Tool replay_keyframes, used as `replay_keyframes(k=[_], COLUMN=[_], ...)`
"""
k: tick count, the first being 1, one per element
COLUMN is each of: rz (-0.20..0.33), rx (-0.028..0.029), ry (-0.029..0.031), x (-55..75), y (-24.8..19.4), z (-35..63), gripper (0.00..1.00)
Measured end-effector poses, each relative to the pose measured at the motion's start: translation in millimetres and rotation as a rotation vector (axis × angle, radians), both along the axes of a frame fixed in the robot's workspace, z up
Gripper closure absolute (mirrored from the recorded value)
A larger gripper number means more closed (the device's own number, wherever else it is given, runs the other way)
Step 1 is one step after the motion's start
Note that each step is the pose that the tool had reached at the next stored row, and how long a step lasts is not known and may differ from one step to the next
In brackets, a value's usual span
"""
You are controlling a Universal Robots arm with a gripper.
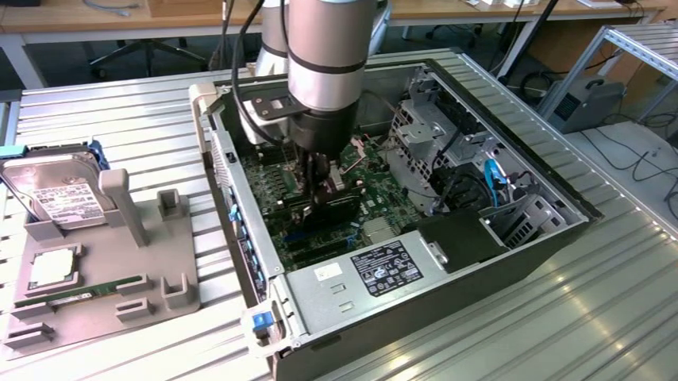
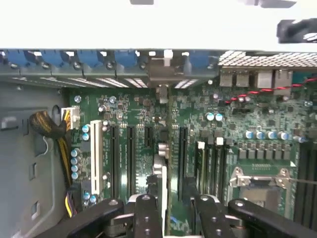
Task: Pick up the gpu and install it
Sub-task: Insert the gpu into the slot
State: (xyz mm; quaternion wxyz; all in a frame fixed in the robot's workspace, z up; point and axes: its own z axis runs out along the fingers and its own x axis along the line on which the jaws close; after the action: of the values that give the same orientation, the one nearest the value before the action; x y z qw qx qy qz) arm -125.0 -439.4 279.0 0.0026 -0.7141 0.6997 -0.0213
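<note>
I see an open grey metal computer case (image 1: 424, 278) lying on its side on a ribbed aluminium table (image 1: 593, 317). Inside it lies a green motherboard (image 2: 237, 119) with rows of long black expansion slots (image 2: 130, 158). My silver-and-black robot arm (image 1: 323, 63) reaches straight down into the case. Its black gripper (image 1: 317, 194) is over the middle of the motherboard, and in the wrist view I see its two black fingers (image 2: 148, 218) standing apart. Between them, the gpu, a thin dark flat card (image 2: 159, 173), stands on edge in line with the slots, its silvery end at the case's back wall. I cannot tell whether the fingers touch it. On the exterior view's left, a grey parts holder (image 1: 106, 270) carries a silver boxy hard drive (image 1: 59, 198) and a narrow green memory stick (image 1: 90, 290).
</note>
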Motion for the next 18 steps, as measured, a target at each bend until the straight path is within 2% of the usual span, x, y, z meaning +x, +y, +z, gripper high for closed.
replay_keyframes(k=[1,2,3,4,6,8,10,12,18], rz=[0.0,0.0,0.0,0.0,0.0,0.0,0.0,0.0,0.0], rx=[-0.0024,-0.0031,-0.0037,-0.0035,-0.0035,-0.0035,-0.0036,-0.0035,-0.0035], ry=[0.0001,0.0001,0.0002,0.0005,0.0073,0.0173,0.024,0.0262,0.0264], x=[0.0,0.0,0.2,0.8,7.5,15.9,21.3,23.6,23.9], y=[1.4,2.3,2.6,2.7,2.7,2.7,2.7,2.7,2.7], z=[1.0,1.5,1.9,2.0,2.0,2.1,2.1,2.1,2.1], gripper=[0.68,0.74,0.74,0.81,0.89,0.89,0.89,0.89,0.89])
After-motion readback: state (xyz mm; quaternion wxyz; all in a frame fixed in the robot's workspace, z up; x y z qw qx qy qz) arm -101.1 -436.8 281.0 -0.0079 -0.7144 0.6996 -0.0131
